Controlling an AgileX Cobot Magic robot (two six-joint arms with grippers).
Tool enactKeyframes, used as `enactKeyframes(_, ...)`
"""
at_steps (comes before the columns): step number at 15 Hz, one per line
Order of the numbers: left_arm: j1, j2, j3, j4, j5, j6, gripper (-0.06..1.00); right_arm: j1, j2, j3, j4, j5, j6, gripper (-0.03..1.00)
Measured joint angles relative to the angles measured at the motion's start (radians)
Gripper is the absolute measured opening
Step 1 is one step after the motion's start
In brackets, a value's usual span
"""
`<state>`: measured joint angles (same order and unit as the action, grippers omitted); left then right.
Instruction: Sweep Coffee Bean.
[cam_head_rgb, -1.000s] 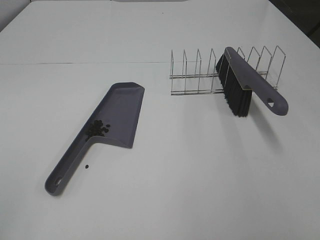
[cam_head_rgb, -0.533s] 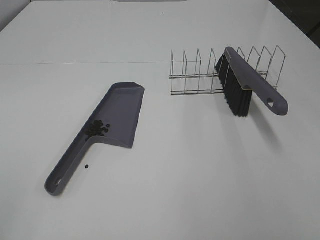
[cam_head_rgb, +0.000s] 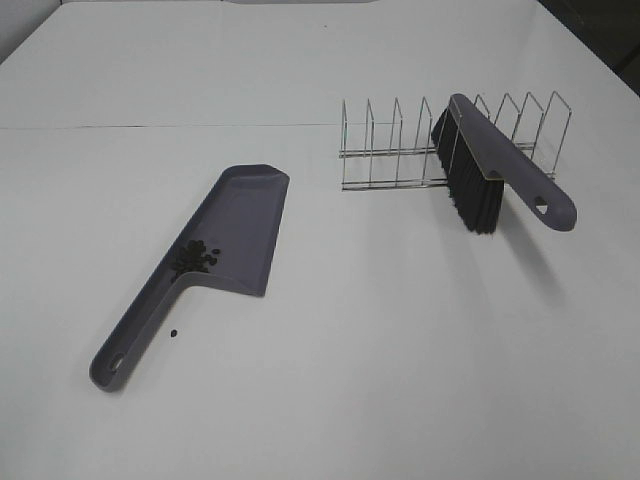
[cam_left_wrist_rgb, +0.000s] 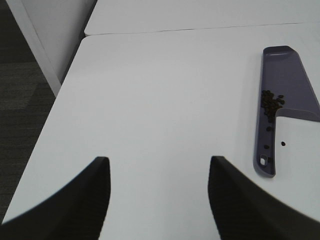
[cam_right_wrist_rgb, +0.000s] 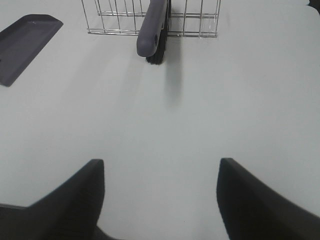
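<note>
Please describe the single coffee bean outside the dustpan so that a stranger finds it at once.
On the white table lies a grey dustpan. Just beside its handle sits one dark bean. Unlike the cluster inside the pan, it rests alone on bare table.

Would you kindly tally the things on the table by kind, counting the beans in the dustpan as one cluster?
Dustpan: 1
Brush: 1
Wire rack: 1
Coffee bean cluster: 1
Stray coffee bean on the table: 1
Total: 5
</note>
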<state>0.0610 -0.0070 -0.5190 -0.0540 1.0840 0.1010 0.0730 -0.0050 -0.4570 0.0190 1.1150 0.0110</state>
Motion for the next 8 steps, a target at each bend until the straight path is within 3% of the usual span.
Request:
enactKeyframes(5, -0.023, 0.000, 0.000, 0.000, -0.001, 0.000, 0.52, 0.000, 0.000, 0.000, 0.000, 0.000, 0.000, 0.56)
enactKeyframes(8, -0.087, 0.000, 0.000, 0.000, -0.001, 0.001, 0.52, 0.000, 0.000, 0.000, 0.000, 0.000, 0.000, 0.56)
